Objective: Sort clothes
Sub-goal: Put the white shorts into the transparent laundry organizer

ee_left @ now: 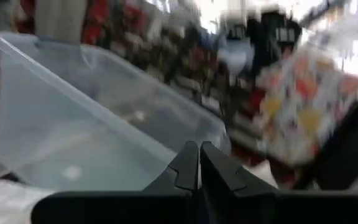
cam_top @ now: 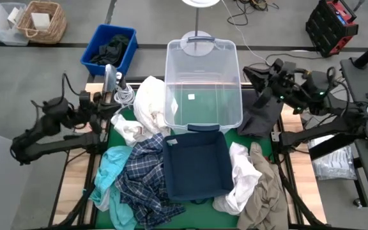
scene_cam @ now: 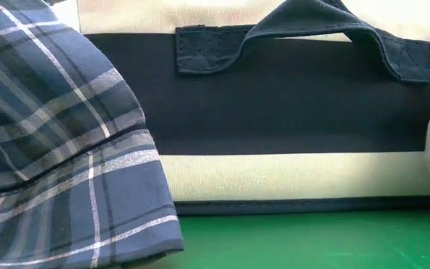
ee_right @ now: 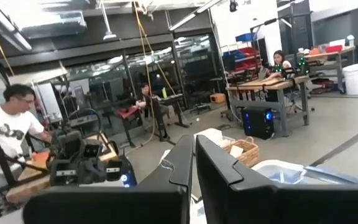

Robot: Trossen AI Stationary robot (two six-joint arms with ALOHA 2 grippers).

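The clothes lie in heaps on the green table. A white garment leans against the left wall of the clear bin. The plaid one and the teal one lie at the near left. Another white garment and the khaki one lie at the near right. A black garment lies under my right arm. My left gripper is shut and empty at the table's far left. My right gripper is shut, with nothing between its fingers, by the bin's right wall.
A square navy fabric box stands in front of the clear bin. A coiled white cable lies by my left gripper. On the floor beyond the table are a blue crate holding dark clothes and a wicker basket.
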